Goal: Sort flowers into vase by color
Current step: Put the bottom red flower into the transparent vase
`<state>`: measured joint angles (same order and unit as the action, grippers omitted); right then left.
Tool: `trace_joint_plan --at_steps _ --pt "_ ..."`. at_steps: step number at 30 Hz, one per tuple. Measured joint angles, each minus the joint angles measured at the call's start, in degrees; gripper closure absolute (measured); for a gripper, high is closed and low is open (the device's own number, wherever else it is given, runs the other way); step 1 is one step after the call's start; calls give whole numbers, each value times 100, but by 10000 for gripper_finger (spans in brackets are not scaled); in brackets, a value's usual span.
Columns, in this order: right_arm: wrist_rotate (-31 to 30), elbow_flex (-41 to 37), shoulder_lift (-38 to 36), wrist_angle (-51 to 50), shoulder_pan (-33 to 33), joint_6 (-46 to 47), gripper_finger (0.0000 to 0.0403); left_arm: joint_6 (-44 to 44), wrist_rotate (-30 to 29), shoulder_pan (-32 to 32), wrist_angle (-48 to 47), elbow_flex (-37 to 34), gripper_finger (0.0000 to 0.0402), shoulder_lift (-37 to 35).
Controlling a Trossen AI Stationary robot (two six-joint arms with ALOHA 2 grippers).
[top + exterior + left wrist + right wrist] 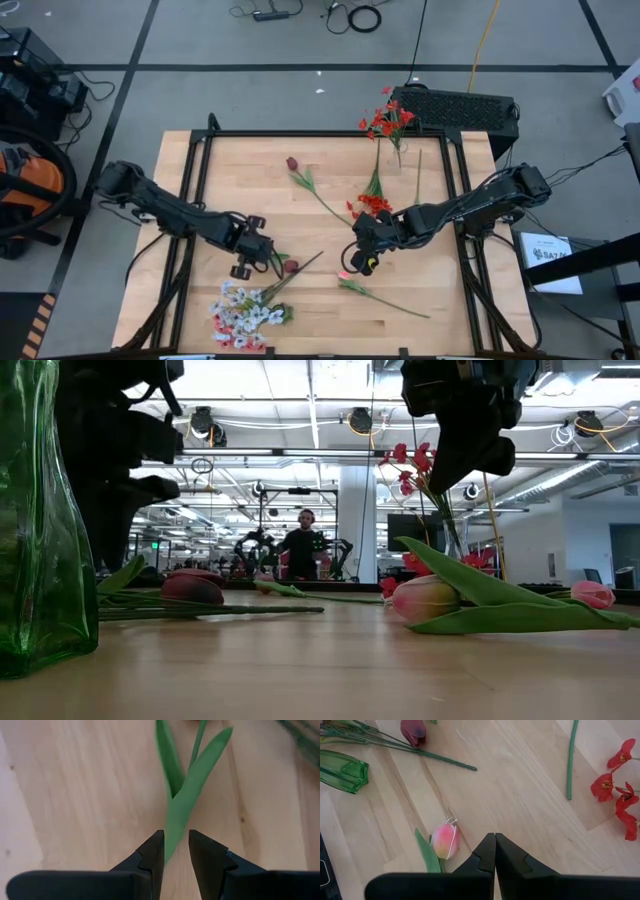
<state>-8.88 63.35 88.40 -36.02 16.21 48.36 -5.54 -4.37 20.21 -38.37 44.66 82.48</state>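
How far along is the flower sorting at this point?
Partly done: a red spray stands in the far vase, white-pink sprigs cluster near the green vase. Left gripper straddles a tulip leaf, open. Right gripper is shut, empty. Maroon tulips, pink tulip and red cluster remain on the table.

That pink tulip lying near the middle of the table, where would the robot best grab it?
Probably by the thin green stem just behind the bud, coming straight down from above. The pink tulip lies flat on the table, its stem trailing away toward the right front with bare wood on both sides, so jaws can straddle it crosswise. The bud looks soft and wide. The right gripper, jaws shut, hangs closest.
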Motion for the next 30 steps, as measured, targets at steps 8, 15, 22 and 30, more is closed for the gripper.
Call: trace_joint_plan --at_steps 8,15,22,30 --pt "0 -4 0 17 0 0 403 2 19 -14 192 0 304 414" --pt "0 -4 0 19 0 0 403 -10 104 -114 219 28 304 909" --pt "-2 -4 0 116 0 0 403 -158 173 -172 190 20 344 908" --pt "-4 -4 0 155 0 0 403 -230 121 -329 105 -14 390 302"
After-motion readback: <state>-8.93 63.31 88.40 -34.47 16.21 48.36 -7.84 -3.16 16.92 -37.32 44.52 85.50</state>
